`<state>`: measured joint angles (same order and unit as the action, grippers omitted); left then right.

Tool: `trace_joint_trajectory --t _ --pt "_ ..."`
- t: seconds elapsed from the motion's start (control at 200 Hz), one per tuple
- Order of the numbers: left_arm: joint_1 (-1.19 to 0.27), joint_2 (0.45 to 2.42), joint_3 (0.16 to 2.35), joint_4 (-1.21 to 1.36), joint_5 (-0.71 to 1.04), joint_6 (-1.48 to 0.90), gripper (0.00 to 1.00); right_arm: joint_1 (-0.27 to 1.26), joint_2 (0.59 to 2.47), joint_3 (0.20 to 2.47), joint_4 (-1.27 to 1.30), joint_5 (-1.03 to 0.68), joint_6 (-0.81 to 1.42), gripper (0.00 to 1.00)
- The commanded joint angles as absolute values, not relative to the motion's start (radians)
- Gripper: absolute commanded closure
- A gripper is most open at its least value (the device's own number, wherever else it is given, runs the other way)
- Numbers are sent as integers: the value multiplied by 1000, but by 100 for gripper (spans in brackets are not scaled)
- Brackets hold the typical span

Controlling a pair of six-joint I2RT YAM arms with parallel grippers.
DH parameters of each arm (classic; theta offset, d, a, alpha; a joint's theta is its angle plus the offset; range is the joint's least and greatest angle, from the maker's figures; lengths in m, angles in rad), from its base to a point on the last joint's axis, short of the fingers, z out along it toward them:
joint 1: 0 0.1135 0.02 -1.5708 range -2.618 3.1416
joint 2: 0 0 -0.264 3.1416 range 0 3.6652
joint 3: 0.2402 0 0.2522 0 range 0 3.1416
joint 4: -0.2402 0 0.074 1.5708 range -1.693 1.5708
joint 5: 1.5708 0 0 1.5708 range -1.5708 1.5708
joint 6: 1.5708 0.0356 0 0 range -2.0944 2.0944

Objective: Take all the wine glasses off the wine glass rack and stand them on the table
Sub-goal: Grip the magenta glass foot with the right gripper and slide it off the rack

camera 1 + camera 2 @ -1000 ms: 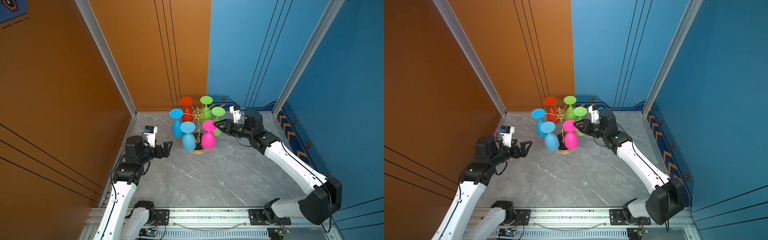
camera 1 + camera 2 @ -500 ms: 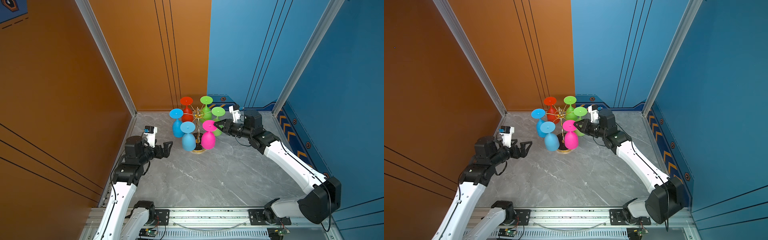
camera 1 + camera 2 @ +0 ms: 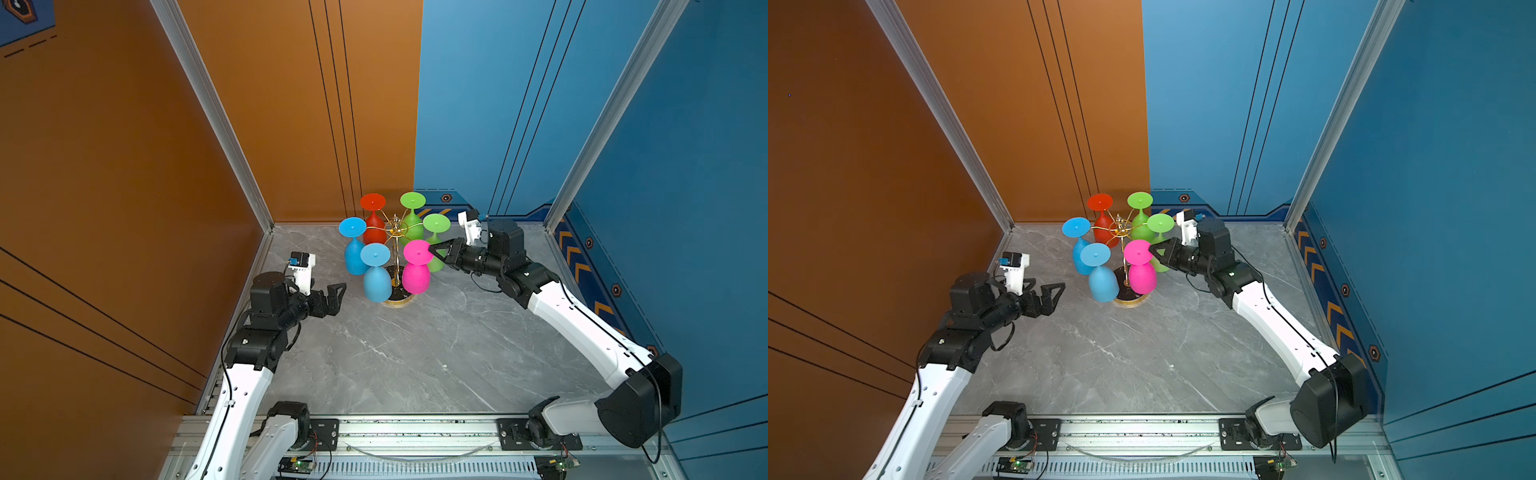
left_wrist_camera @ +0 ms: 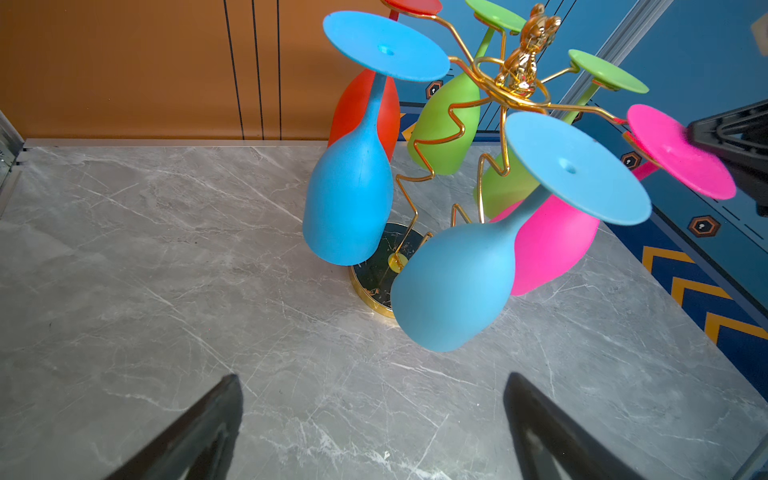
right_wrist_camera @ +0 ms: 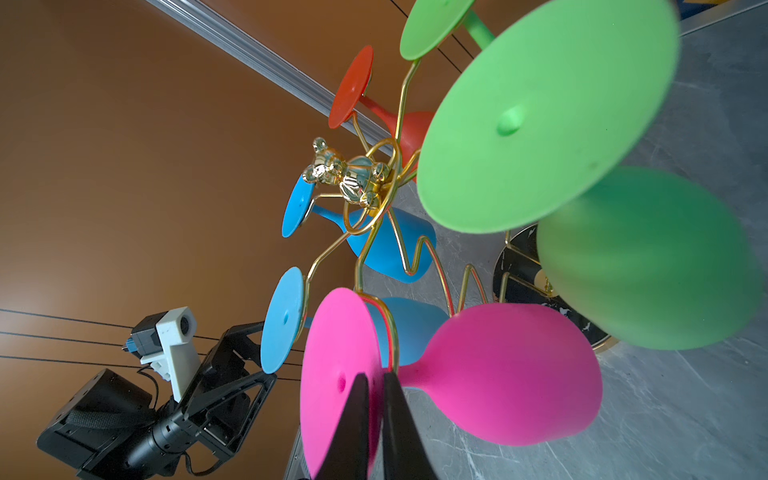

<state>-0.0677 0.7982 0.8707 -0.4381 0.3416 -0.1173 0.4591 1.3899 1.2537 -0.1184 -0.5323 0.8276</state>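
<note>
In the back half of the tabletop (image 3: 415, 353) stands the rack (image 3: 395, 227): gold wire, bear figure (image 4: 525, 50) at the hub, round black base (image 4: 376, 270) with gold rim.

Hung bowl-down from its arms are six glasses: red glass (image 3: 374, 235), back green glass (image 3: 412, 224), right green glass (image 3: 436, 223), back blue glass (image 3: 355, 257), front blue glass (image 3: 377, 284), pink glass (image 3: 417, 276).

Pink glass: on the front right arm, not yet off the rack.

Right jaws: closed on the rim of the pink glass's foot.

Left jaws: wide open, holding nothing, left of the rack, apart from the front blue glass.
</note>
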Motion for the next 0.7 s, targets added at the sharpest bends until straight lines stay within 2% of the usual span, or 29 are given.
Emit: trace_joint_trajectory --t 0.0,0.425,0.696 --pt "-77 788 871 -428 351 -111 2 463 1380 1276 -87 -555 841 91" --pt "-77 773 862 -416 320 -117 2 453 1369 1263 -29 -591 883 100" --pt "-76 775 858 -411 320 -120 2 445 1369 1246 68 -635 968 100"
